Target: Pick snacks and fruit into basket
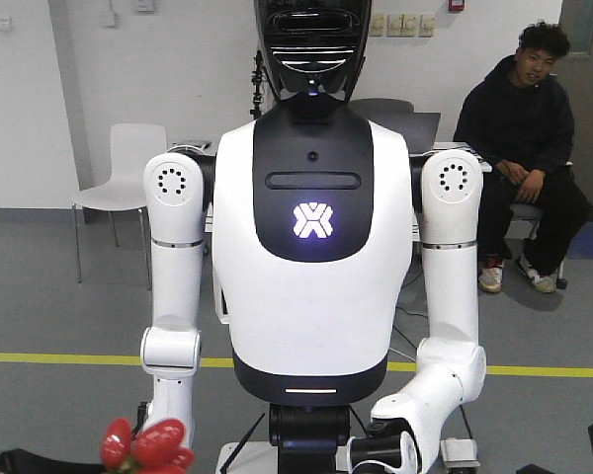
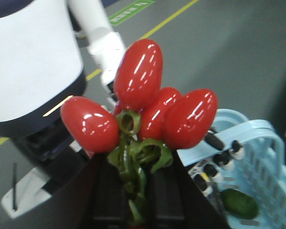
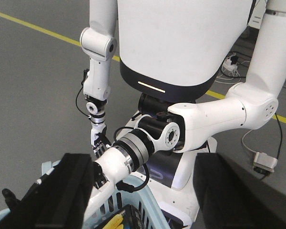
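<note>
1. left gripper (image 2: 133, 191) is clamped on the green stem of the red fruit cluster (image 2: 143, 109), fruits pointing upward
2. basket (image 2: 262, 157) lies to its lower right, avocado (image 2: 238, 202) inside
3. right gripper's state: cannot tell

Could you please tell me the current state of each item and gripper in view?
red fruit cluster: gripped by its green stem, held aloft.
avocado: lying inside the basket.
basket: upright, holding the avocado.
left gripper: shut on the stem.
right gripper: open, empty.
</note>
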### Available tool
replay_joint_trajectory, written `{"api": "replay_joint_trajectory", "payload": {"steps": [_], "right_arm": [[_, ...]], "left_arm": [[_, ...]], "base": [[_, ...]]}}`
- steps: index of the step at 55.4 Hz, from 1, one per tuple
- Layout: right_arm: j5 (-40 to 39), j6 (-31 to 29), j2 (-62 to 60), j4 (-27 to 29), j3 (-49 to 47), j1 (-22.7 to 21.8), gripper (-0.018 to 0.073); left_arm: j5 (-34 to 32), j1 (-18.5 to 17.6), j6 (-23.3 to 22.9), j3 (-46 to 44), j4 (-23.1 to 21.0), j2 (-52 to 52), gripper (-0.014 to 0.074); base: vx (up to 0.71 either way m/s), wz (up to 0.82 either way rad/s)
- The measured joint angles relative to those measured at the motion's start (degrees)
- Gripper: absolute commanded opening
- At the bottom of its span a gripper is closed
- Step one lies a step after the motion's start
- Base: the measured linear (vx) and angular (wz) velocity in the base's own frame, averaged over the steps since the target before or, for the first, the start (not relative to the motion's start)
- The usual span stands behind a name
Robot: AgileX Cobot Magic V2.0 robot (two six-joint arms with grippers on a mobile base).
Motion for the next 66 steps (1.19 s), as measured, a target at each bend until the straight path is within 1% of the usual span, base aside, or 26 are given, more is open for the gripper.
{"api": "replay_joint_trajectory", "payload": {"steps": [6,11,15,18,20,26,31,36,39,43,50,59,66], "right_arm": [[0.0,1.1,-1.1,0.0,0.0,0.0,0.0501],[0.1,1.7,-1.1,0.0,0.0,0.0,0.0501],[0.1,2.0,-1.1,0.0,0.0,0.0,0.0501],[0.1,2.3,-1.1,0.0,0.0,0.0,0.0501],[0.1,2.4,-1.1,0.0,0.0,0.0,0.0501],[0.1,2.6,-1.1,0.0,0.0,0.0,0.0501],[0.1,2.7,-1.1,0.0,0.0,0.0,0.0501],[0.1,2.7,-1.1,0.0,0.0,0.0,0.0501],[0.1,2.8,-1.1,0.0,0.0,0.0,0.0501],[0.1,2.8,-1.1,0.0,0.0,0.0,0.0501],[0.1,2.8,-1.1,0.0,0.0,0.0,0.0501],[0.1,2.8,-1.1,0.0,0.0,0.0,0.0501],[0.1,2.8,-1.1,0.0,0.0,0.0,0.0501]], "left_arm": [[1.1,-6.4,0.8,0.0,-0.3,3.8,-0.0006],[1.0,-12.7,1.4,0.0,-0.3,7.7,-0.0006],[-0.4,-18.2,1.5,0.0,-0.4,11.2,-0.0006],[-2.0,-21.3,1.6,0.0,-0.5,14.0,-0.0006],[-3.1,-23.2,1.6,0.0,-0.5,15.4,-0.0006],[-5.1,-26.4,1.6,0.0,-0.6,19.2,-0.0006],[-6.6,-27.6,1.6,0.0,-0.9,21.9,0.0001],[-10.2,-27.8,1.7,0.0,-1.1,24.5,0.0014],[-12.5,-27.8,1.7,0.0,-1.4,25.8,0.0030],[-12.8,-27.8,1.7,0.0,-1.4,27.0,0.0068],[-12.2,-27.9,1.7,0.0,-1.4,28.2,0.0184],[-11.5,-27.9,1.7,0.0,-1.4,28.2,0.0401],[-11.6,-27.9,1.7,0.0,-1.5,28.2,0.0524]], "base": [[0.00,0.00],[0.00,0.00],[0.00,0.00],[0.00,0.00],[0.00,0.00],[0.00,0.00],[0.00,0.00],[0.00,0.00],[0.00,0.00],[0.00,0.00],[0.00,0.00],[0.00,0.00],[0.00,0.00]]}}
